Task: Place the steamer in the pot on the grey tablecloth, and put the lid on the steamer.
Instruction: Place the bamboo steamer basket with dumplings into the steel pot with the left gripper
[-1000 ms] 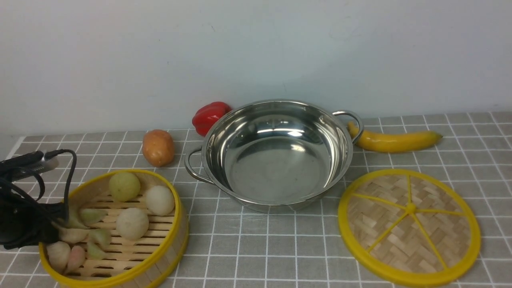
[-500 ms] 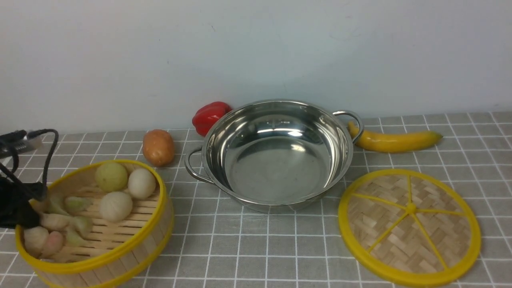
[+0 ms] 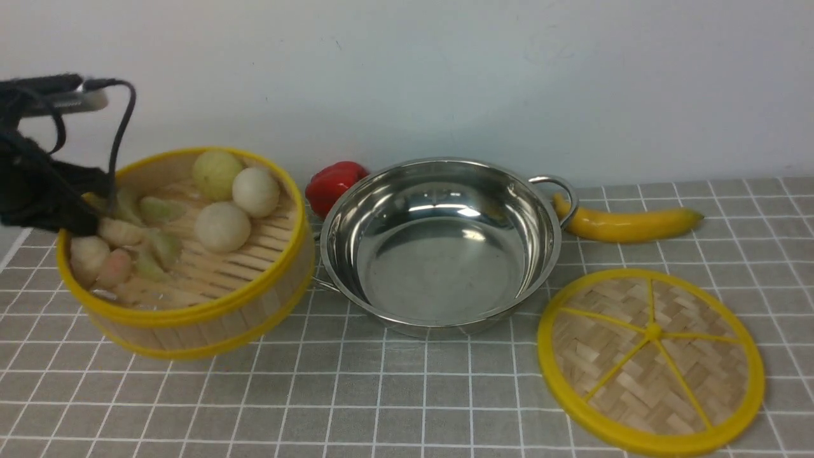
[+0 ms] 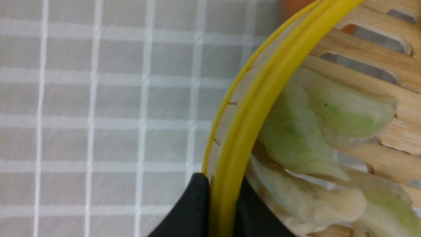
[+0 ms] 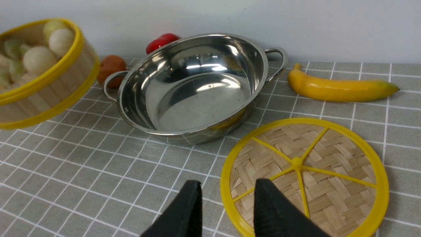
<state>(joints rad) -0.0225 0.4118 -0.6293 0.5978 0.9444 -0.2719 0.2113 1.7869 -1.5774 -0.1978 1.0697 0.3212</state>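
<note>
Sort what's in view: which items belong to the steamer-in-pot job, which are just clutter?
Job: round bamboo steamer basket with yellow rims; shallow stainless-steel pot; flat woven bamboo lid; grey checked tablecloth.
Lying about: red bell pepper; yellow banana; brown potato.

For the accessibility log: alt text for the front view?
The left gripper holds the steamer raised and tilted, left of the empty pot on the grey tablecloth. The lid lies flat at right; a banana and red pepper sit behind the pot.
</note>
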